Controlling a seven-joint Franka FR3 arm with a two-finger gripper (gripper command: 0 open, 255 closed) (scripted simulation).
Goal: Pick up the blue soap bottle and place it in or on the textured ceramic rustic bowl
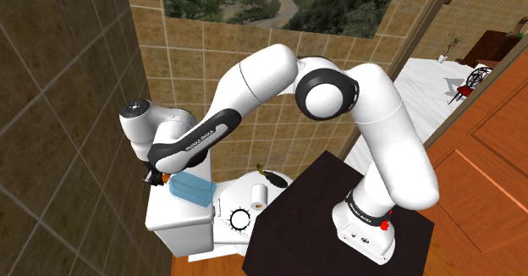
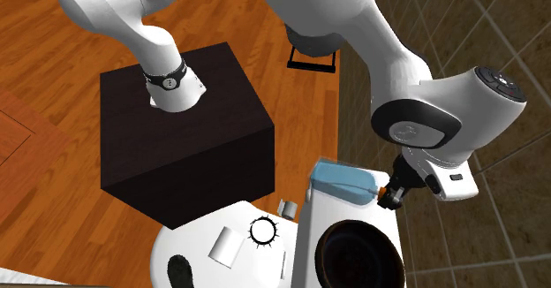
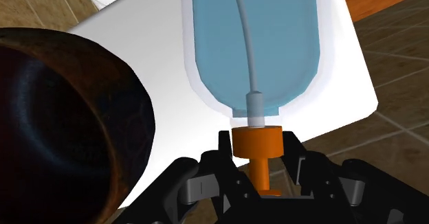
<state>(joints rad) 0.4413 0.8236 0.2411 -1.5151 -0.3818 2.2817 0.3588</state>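
blue soap bottle (image 3: 254, 44): lying on white cistern lid (image 3: 165, 64), pump end toward end effector (image 3: 258, 150) | end effector: clasping its orange pump cap (image 3: 256, 139) | dark bowl (image 3: 55, 126): just beside

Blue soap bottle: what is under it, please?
The blue soap bottle lies on its side over a white flat lid. A dark bowl stands beside it on that lid. The lid's part directly beneath the bottle is covered.

The see-through pale blue soap bottle (image 3: 254, 44) has an orange pump cap (image 3: 256, 141). The round bowl (image 3: 55, 133) is dark brown, near black inside. The flat toilet tank lid (image 3: 165, 64) is white; the square-tiled wall (image 1: 51, 105) brown.
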